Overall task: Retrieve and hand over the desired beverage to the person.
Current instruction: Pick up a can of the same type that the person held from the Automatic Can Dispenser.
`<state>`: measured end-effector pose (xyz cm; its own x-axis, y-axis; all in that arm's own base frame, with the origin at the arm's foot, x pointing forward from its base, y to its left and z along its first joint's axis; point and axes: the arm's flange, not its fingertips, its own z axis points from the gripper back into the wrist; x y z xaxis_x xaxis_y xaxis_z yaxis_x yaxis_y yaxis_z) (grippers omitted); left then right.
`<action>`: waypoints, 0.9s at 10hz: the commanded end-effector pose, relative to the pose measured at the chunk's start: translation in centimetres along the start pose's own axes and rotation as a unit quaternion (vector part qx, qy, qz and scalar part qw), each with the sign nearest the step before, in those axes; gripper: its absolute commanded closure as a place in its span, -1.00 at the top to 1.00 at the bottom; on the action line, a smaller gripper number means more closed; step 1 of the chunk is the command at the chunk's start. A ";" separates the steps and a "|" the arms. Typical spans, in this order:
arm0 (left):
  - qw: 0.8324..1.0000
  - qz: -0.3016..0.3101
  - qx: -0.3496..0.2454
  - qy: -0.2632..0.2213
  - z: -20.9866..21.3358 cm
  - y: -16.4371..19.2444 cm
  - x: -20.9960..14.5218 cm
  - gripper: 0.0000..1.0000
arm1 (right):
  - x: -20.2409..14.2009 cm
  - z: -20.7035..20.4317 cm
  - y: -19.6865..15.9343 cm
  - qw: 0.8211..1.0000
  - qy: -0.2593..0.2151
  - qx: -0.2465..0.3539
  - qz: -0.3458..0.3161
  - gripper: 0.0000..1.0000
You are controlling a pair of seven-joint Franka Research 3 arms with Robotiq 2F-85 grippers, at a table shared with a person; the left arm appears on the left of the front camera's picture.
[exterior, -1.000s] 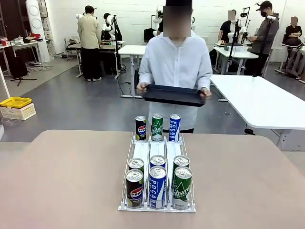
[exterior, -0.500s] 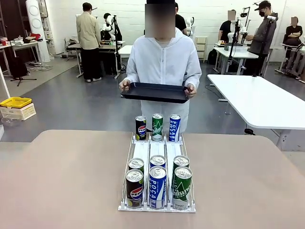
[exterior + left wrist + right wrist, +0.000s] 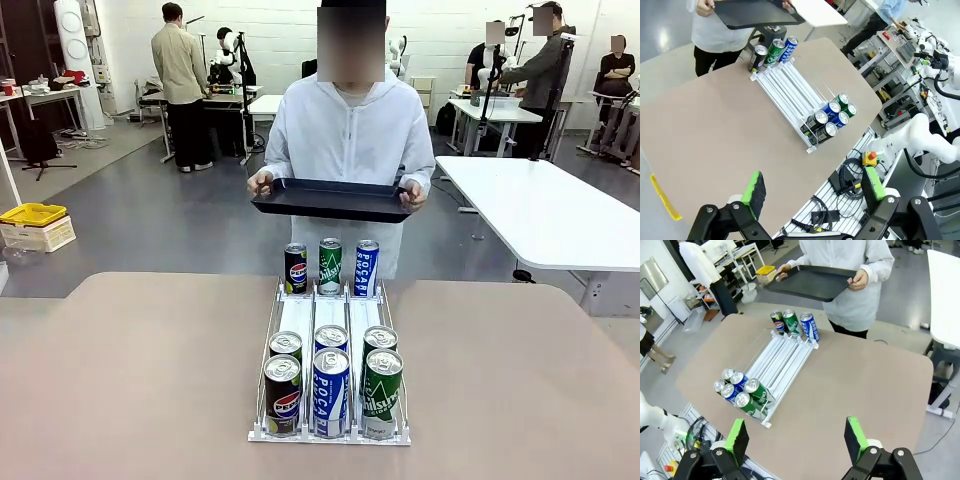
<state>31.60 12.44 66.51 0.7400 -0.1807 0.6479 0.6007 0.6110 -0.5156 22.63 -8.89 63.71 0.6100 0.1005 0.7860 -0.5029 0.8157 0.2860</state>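
Note:
A white three-lane rack lies along the middle of the tan table. At its far end stand three cans: a dark cola, a green one and a blue one. Several more cans in the same three colours crowd its near end. The person in a white hooded jacket stands at the far edge holding a black tray level with both hands. My left gripper hangs open high over the near left corner, and the rack is far ahead of it. My right gripper is open too, high over the near right part of the table, with the rack ahead and to its left.
A long white table stands behind on the right. On the floor at the far left sits a yellow bin. Other people work at benches farther back. Cables and a red stop button lie under the table's near edge.
The person with the tray has shifted to the left and come up to the table's far edge behind the rack. Cans and both grippers are unchanged.

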 end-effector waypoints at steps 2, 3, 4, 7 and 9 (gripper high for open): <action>1.000 -0.011 -0.007 -0.003 0.1 0.1 0.2 1.00 | 0.0 0.0 -0.1 1.000 -0.001 0.001 -0.002 1.00; 1.000 -0.011 -0.007 -0.003 0.1 0.1 0.2 1.00 | 0.0 0.0 -0.1 1.000 -0.001 0.001 -0.002 1.00; 1.000 -0.011 -0.007 -0.003 0.1 0.1 0.2 1.00 | 0.0 0.0 -0.1 1.000 -0.001 0.001 -0.002 1.00; 1.000 -0.011 -0.007 -0.003 0.1 0.1 0.2 1.00 | 0.0 0.0 -0.1 1.000 -0.001 0.001 -0.002 1.00; 1.000 -0.011 -0.007 -0.003 0.1 0.1 0.2 1.00 | 0.0 0.0 -0.1 1.000 -0.001 0.001 -0.002 1.00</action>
<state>31.61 12.46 66.39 0.7418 -0.1869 0.6440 0.6016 0.6098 -0.5160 22.63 -8.89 63.71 0.6100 0.1005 0.7860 -0.5029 0.8157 0.2860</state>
